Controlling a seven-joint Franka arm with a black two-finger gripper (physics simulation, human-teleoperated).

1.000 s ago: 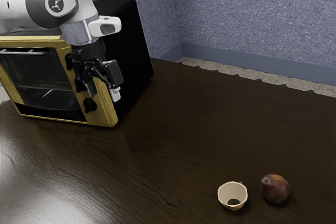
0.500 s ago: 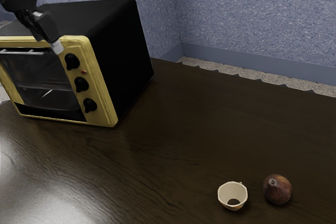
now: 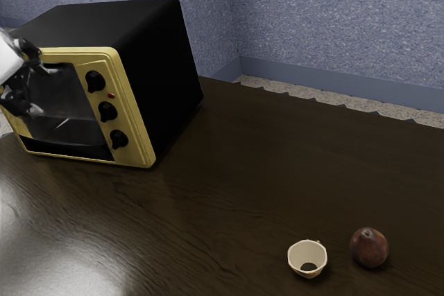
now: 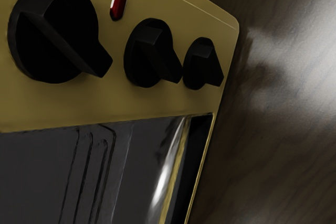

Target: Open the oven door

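Three black knobs (image 3: 106, 111) lined up beside the oven door (image 3: 66, 105) at the exterior view's left; in front of it the end effector (image 3: 41, 91) gaped wide, holding nothing.

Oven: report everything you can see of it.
The oven is a boxy black casing with a gold front, a dark glass door, three black knobs in a column and a red light. The door looks shut. It stands upright on the dark table, my gripper open before it, contact unclear.
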